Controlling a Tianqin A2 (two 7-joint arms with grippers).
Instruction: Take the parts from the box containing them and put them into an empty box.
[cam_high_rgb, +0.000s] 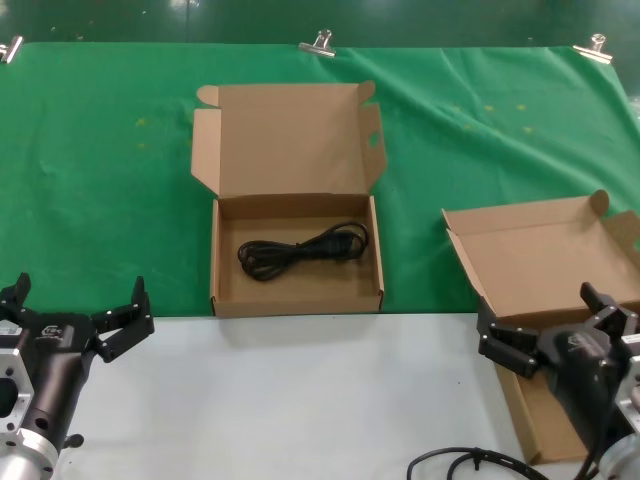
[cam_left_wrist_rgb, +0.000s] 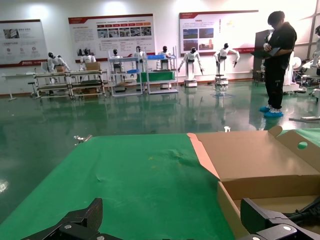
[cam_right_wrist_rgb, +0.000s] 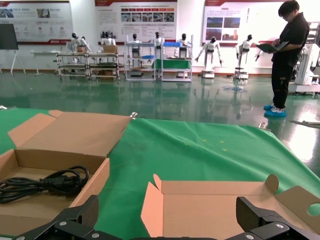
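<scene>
The box containing the parts (cam_high_rgb: 296, 302) lies open at the middle of the green cloth, lid folded back. One black power cord (cam_high_rgb: 303, 249) lies coiled inside it. The cord also shows in the right wrist view (cam_right_wrist_rgb: 45, 182), in that box (cam_right_wrist_rgb: 60, 135). The empty box (cam_high_rgb: 535, 255) lies open at the right, partly hidden by my right arm. My right gripper (cam_high_rgb: 550, 325) is open and empty, over the empty box's near left part (cam_right_wrist_rgb: 215, 205). My left gripper (cam_high_rgb: 80, 305) is open and empty, low at the left, apart from the cord's box (cam_left_wrist_rgb: 260, 165).
A green cloth (cam_high_rgb: 100, 180) covers the far half of the table, held by metal clips (cam_high_rgb: 318, 42). The near half is white tabletop (cam_high_rgb: 300, 400). My own thick black cable (cam_high_rgb: 470, 462) loops at the bottom right. A person (cam_right_wrist_rgb: 287, 55) stands far behind the table.
</scene>
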